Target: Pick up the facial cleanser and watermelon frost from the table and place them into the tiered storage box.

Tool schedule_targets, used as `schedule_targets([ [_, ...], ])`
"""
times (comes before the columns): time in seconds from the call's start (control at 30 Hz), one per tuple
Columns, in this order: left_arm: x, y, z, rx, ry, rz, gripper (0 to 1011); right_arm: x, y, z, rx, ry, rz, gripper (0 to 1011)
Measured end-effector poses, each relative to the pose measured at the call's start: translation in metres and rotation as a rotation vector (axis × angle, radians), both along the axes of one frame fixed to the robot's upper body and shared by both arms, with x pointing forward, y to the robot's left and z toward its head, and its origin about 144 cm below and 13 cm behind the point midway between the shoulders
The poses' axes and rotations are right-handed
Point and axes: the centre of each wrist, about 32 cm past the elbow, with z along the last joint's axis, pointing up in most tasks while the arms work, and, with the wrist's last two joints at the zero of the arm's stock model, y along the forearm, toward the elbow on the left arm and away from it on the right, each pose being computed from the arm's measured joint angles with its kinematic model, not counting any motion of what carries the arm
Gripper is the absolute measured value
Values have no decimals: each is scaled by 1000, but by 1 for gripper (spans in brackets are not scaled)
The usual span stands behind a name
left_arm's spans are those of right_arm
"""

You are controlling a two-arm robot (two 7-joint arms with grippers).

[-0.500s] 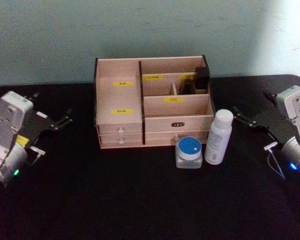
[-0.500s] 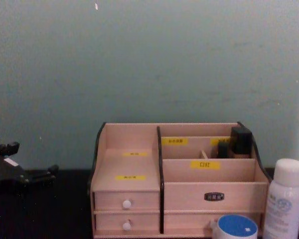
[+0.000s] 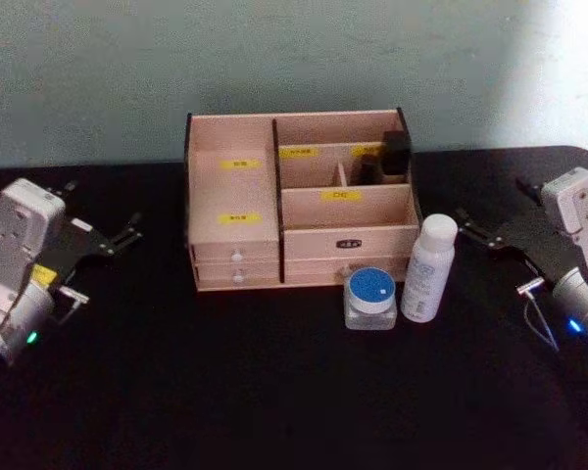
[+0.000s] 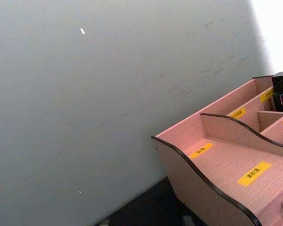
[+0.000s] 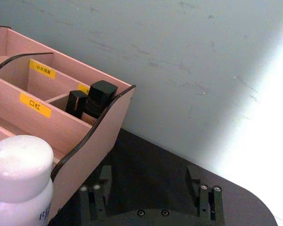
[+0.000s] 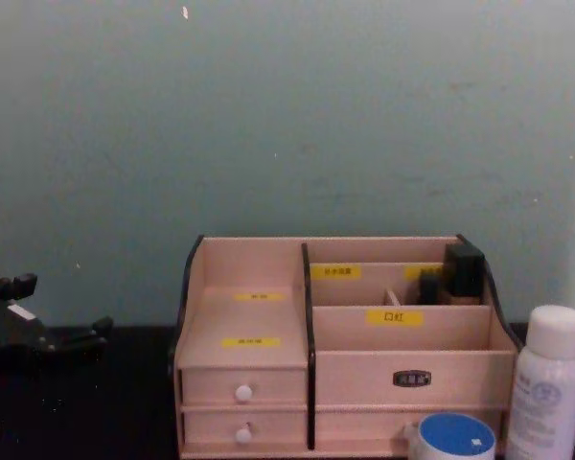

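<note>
Head view: the tiered storage box (image 3: 233,196) stands at the back of the black table (image 3: 274,392). A blue-lidded jar (image 3: 370,297) and a white bottle (image 3: 427,269) stand side by side just before its right front. The left gripper (image 3: 130,229) hovers well to the left with its jaws wide apart, holding nothing. The right gripper (image 3: 467,226) is near the bottle and does not touch it.

Left wrist view: the box's left corner is seen against the wall.

Right wrist view: the jaws are wide apart and empty.

Chest view: the jar and bottle stand outside the box.
</note>
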Motion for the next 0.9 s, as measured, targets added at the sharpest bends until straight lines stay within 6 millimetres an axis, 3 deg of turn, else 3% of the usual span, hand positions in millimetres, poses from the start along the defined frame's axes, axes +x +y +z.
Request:
schedule_targets([
  [0.9, 0, 0, 0, 0, 0, 0, 1001, -1, -1, 0, 2, 1, 1, 1002],
])
